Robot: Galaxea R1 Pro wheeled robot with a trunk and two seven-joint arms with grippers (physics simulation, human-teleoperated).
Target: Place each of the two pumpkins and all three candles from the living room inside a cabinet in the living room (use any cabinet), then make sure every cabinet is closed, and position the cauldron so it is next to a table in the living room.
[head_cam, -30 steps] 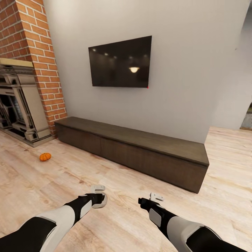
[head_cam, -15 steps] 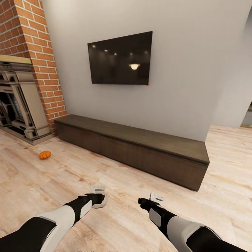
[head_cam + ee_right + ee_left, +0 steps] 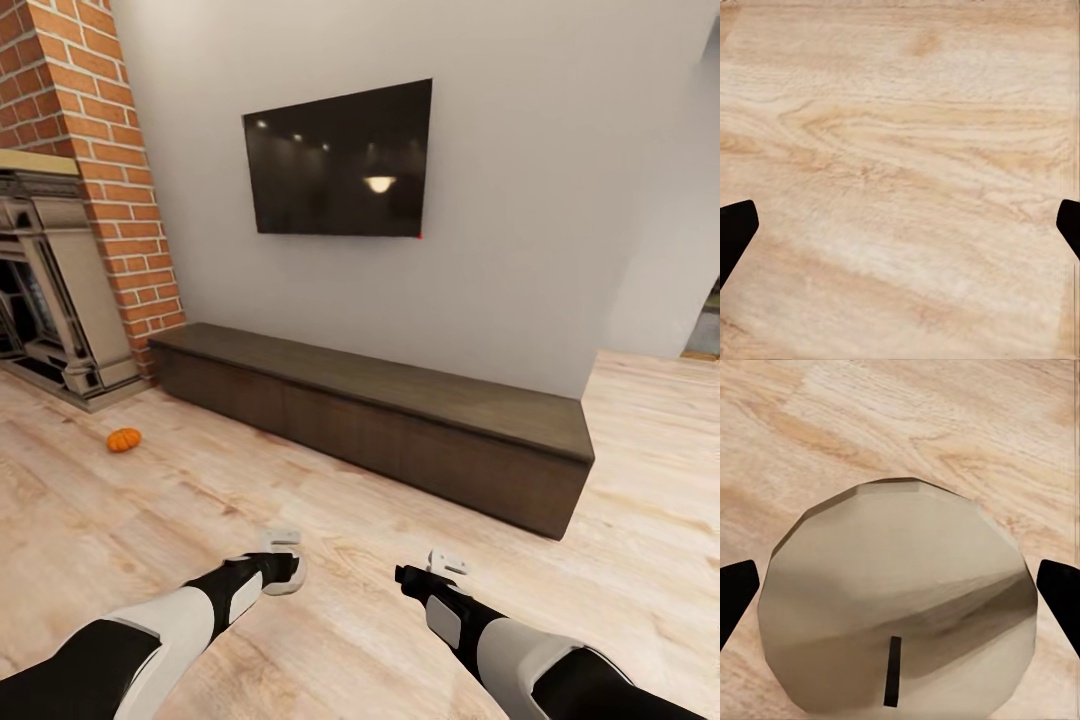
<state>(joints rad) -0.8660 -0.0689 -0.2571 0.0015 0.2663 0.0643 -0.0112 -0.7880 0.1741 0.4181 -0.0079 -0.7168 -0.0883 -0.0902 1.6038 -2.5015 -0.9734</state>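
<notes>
- Candle (image 3: 900, 607) comes nearest: in the left wrist view its faceted beige end, with a dark wick line, sits between the two dark fingertips of the left hand (image 3: 900, 592), which pinches it across its sides. In the head view the pale candle (image 3: 290, 578) shows at the end of the left hand (image 3: 283, 565), held low over the wooden floor (image 3: 330, 500).
- Handling, as a judgement: a thick wax pillar should be stiff and fairly light, but its smooth facets could slip, and hard pressure could mark the wax. A hold across the middle of its sides, flat on two facets, looks soundest.
- Beside it, the right hand (image 3: 440, 566) hangs over the floor; in the right wrist view its fingertips sit at the far edges with bare boards between them, so the right hand (image 3: 900, 225) is spread and carries nothing.
- Farther off to the left, one pumpkin (image 3: 124, 439) lies on the floor, near the fireplace (image 3: 50, 290) and well apart from both hands. It is probably rigid and light; its round ribbed body would suit a hold across the widest part, not by the stem.
- Beyond that, the cabinet (image 3: 380, 425) runs along the wall under the television (image 3: 338, 160). All its flat fronts look shut, with no handles showing, so opening one will likely call for the free hand.
</notes>
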